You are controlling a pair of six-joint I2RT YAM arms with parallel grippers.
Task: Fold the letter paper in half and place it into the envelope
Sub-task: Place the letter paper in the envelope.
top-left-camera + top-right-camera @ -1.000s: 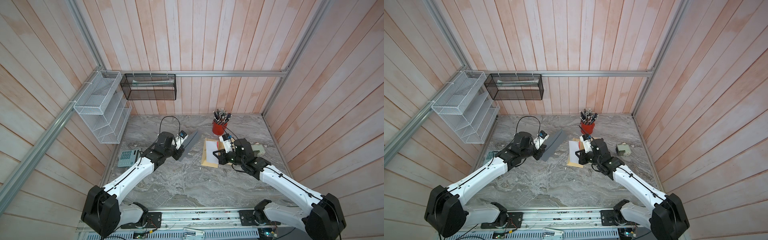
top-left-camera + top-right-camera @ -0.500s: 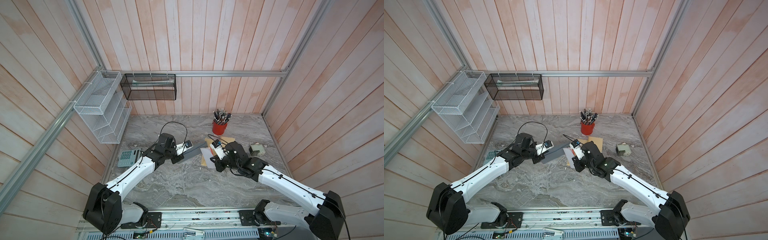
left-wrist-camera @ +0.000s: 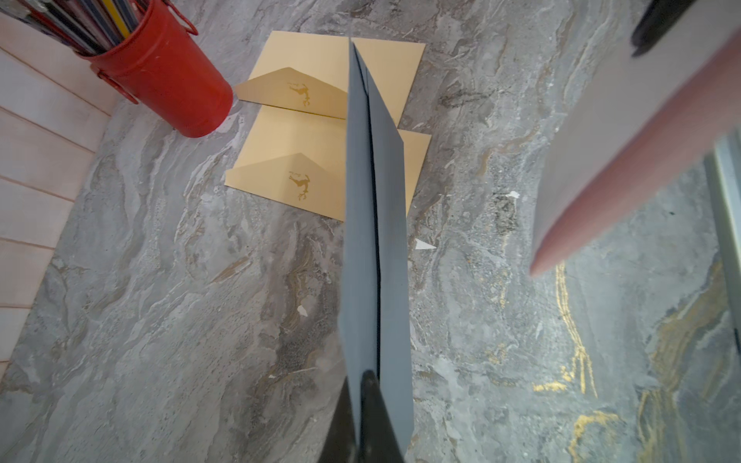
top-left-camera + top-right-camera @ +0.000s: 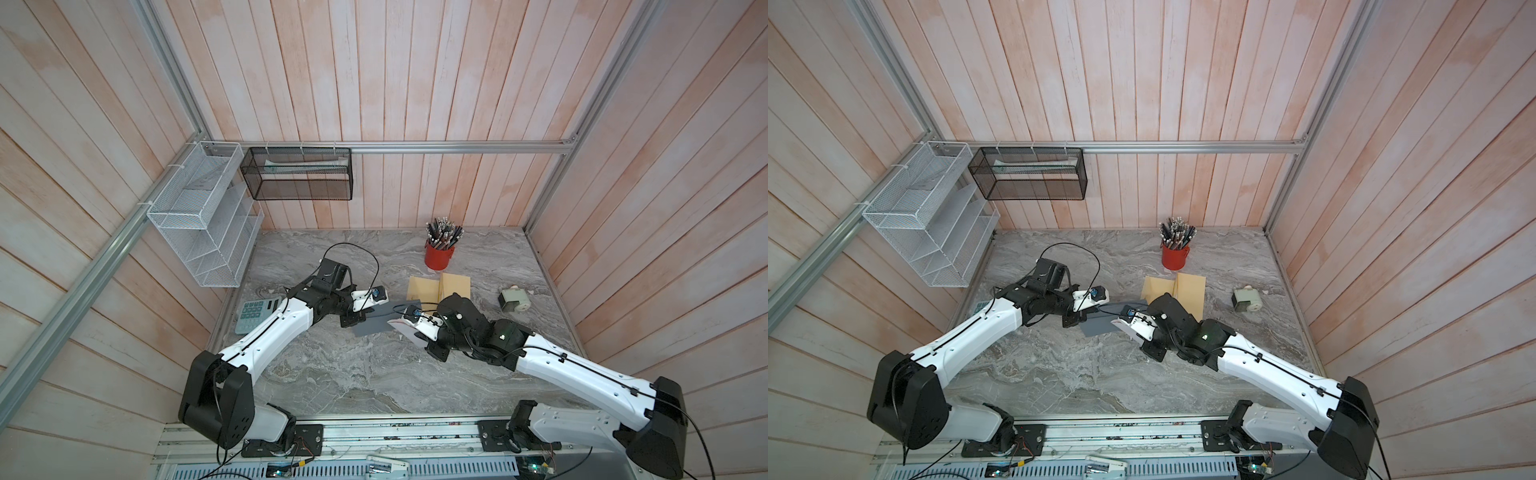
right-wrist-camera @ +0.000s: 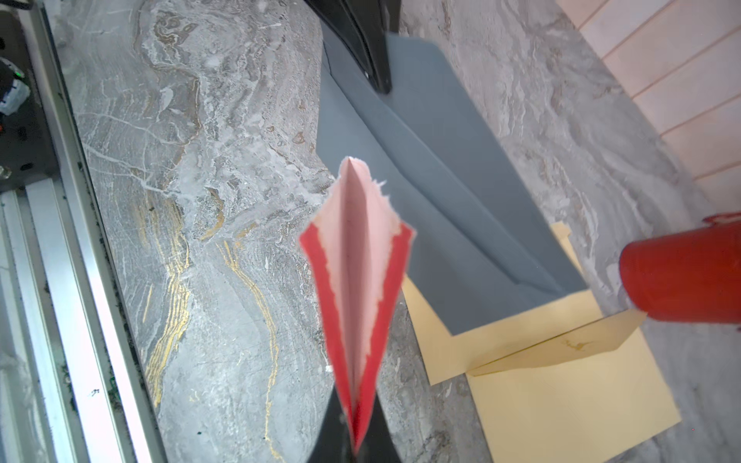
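Over a grey veined marble tabletop (image 4: 353, 374), the left gripper (image 3: 363, 417) is clamped on one end of a slate-grey paper envelope (image 4: 380, 320), holding it out at a slant; the left wrist view looks straight along the envelope (image 3: 373, 240), with a dark slit showing between its two layers. The right gripper (image 5: 355, 435) is closed on a folded letter paper (image 5: 357, 260), pale pink with red, rough-torn margins; its two halves spread in a narrow V that points towards the envelope (image 5: 441, 180).

In both top views the paper's tip (image 4: 1125, 325) sits just beside the envelope's long edge (image 4: 1100, 322); the sheet is outside the envelope (the left wrist view shows it as a blurred pink shape (image 3: 621, 140), off to one side of the slit).

Beyond the two grippers lie two tan paper envelopes (image 4: 455, 284), flat on the marble and overlapping, each open flap bearing a small gold emblem (image 3: 300, 186). The grey envelope's far corner crosses them in the right wrist view, though whether it touches them cannot be told. A red metal pencil cup (image 4: 439, 257) full of pencils stands just behind them; a pale-green calculator (image 4: 253, 313) lies at the table's edge beside the left arm; a small pale-green desk device (image 4: 513, 300) sits well apart on the right arm's side. A white wire rack (image 4: 199, 224) and a black mesh basket (image 4: 297, 174) hang on the pink plank walls.
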